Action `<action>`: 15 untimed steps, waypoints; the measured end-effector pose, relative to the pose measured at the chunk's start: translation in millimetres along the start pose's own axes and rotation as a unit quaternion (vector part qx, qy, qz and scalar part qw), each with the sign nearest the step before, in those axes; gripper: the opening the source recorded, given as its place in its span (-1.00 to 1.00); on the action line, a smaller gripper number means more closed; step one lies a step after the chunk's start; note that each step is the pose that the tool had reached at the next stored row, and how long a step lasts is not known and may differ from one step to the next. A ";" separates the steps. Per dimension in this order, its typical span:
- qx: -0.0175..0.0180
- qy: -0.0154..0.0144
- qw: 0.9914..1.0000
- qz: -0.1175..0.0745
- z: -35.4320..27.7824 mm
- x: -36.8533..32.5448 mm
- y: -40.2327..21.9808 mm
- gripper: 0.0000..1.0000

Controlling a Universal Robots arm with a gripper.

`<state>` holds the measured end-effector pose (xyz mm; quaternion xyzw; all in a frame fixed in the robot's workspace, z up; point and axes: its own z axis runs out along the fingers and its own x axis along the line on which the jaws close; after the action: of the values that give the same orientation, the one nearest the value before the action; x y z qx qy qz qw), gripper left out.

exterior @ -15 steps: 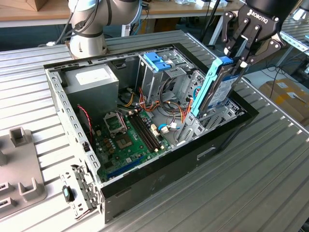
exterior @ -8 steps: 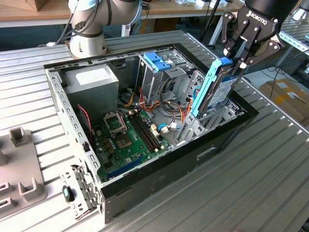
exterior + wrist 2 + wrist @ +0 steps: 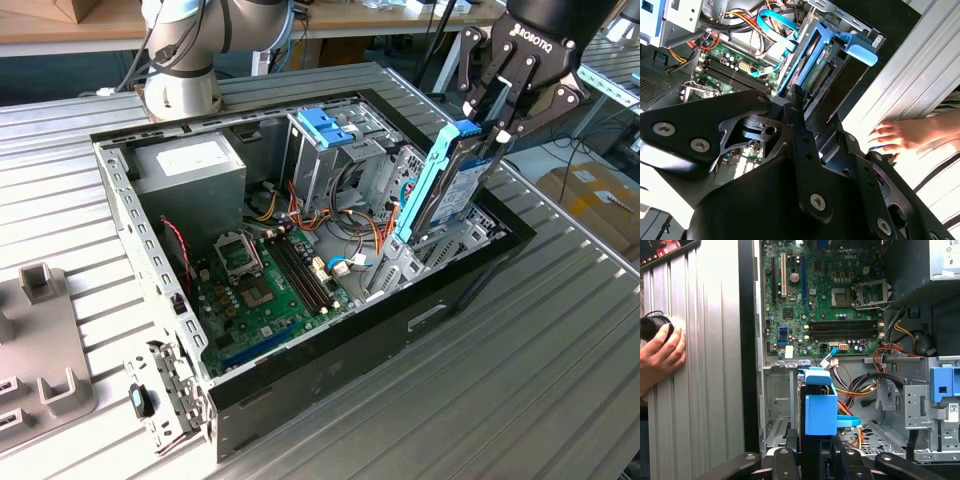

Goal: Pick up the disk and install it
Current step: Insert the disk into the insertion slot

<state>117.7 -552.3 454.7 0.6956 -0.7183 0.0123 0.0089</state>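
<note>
End effector (image 3: 495,135): you have it clamped on the disk (image 3: 450,185), at its upper end.
Disk: tilted, lower end inside the open computer case (image 3: 330,380).

One disk (image 3: 452,190), one computer case (image 3: 330,375), one motherboard (image 3: 265,290), one power-supply box (image 3: 190,175), one blue-handled cage (image 3: 312,160), one hand (image 3: 660,357).

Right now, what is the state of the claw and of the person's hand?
Claw: closed on the disk, which stands on edge.
Person's hand: on the ribbed table, against a dark round object; grip cannot be told.
</note>
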 end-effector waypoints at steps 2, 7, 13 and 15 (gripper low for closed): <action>0.000 0.000 1.000 0.000 0.2 0.0 0.0 -0.30; 0.000 0.000 1.000 0.000 0.2 0.0 0.0 -0.30; 0.000 0.000 1.000 0.000 5.8 -0.1 0.1 -0.30; 0.000 0.000 1.000 0.000 10.3 -0.2 0.1 -0.30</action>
<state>117.7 -552.4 444.4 0.6956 -0.7183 0.0120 0.0085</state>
